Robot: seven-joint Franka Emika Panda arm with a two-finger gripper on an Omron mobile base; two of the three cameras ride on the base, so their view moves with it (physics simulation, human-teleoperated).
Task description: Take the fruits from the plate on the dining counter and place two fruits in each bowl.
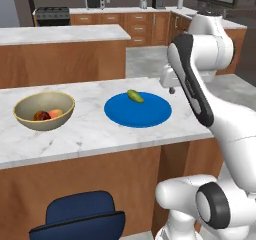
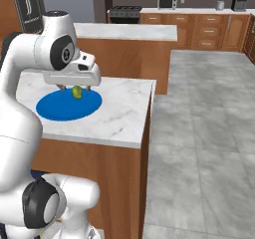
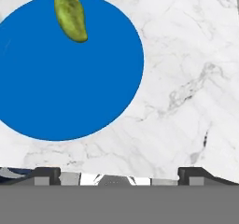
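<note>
Left base view shows, nearest to the camera, a dark blue chair (image 1: 80, 216) standing below the front edge of the dining counter (image 1: 90, 134), against its brown wood-panel front. On the marble top, at the left, sits the beige bowl (image 1: 44, 110). Inside it lie two fruits, touching each other: the reddish-brown apple-like fruit (image 1: 41, 116) and, just to its right, the orange fruit (image 1: 55, 113). To the right of the bowl, apart from it, lies the blue plate (image 1: 138, 110). One green oblong fruit (image 1: 135, 96) rests on the far part of the plate, close to its rim.

The white arm rises at the right side, and the gripper (image 1: 172, 90) hangs over the counter just to the right of the plate, above the marble and not touching it. In the hand view the two dark finger tips stand far from each other at the bottom, so the jaws are wide apart and hold nothing. In this view the plate and the green fruit are ahead of the fingers.

Further away stands the shorter wooden island (image 1: 65, 54) with its marble top. At the far wall there are the stove (image 1: 52, 15), the microwave (image 1: 94, 2) and the wooden cabinets (image 1: 135, 26).
</note>
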